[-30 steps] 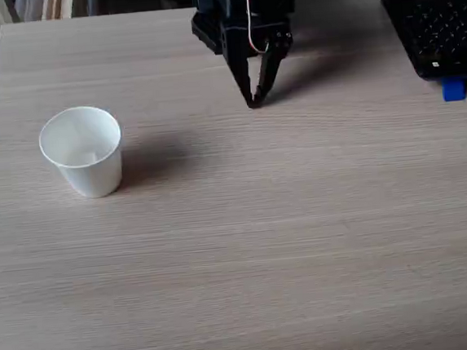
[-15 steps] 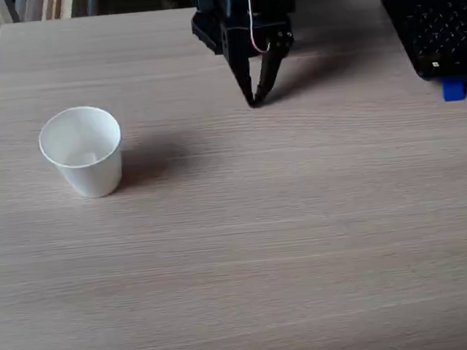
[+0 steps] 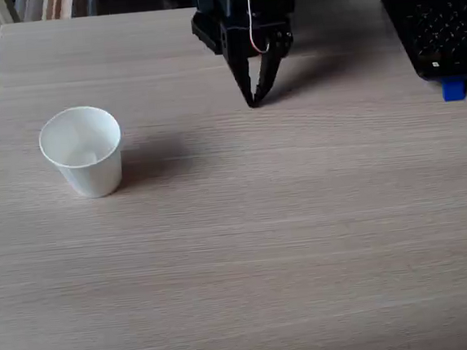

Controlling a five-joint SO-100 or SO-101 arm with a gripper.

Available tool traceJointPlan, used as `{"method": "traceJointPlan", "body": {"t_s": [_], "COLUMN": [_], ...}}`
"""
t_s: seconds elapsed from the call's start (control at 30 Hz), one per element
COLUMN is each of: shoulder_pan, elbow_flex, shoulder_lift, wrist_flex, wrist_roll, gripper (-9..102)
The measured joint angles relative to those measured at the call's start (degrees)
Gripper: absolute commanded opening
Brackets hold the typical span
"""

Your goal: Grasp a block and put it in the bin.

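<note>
At the top centre of the frame the black arm [image 3: 240,11] reaches down toward the counter [image 3: 304,234], its gripper [image 3: 252,101] pointing downward with fingers meeting at the tips, holding nothing. The bin [image 3: 82,151] stands upright at centre left, well apart; a pale shape inside may be the block, but I cannot tell.

A desk in an office or home study: a pale wood-grain tabletop [image 3: 264,246] with a black keyboard [image 3: 442,30] at its far right corner.
</note>
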Motion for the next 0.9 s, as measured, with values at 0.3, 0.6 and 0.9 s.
{"method": "traceJointPlan", "body": {"t_s": [0.3, 0.6, 0.9], "shoulder_pan": [0.09, -0.88, 0.0], "elbow_flex": [0.0, 0.0, 0.0], "shoulder_lift": [0.0, 0.0, 0.0], "wrist_flex": [0.0, -0.26, -0.35], "wrist_roll": [1.05, 5.27, 5.8], "gripper": [0, 0, 0]}}
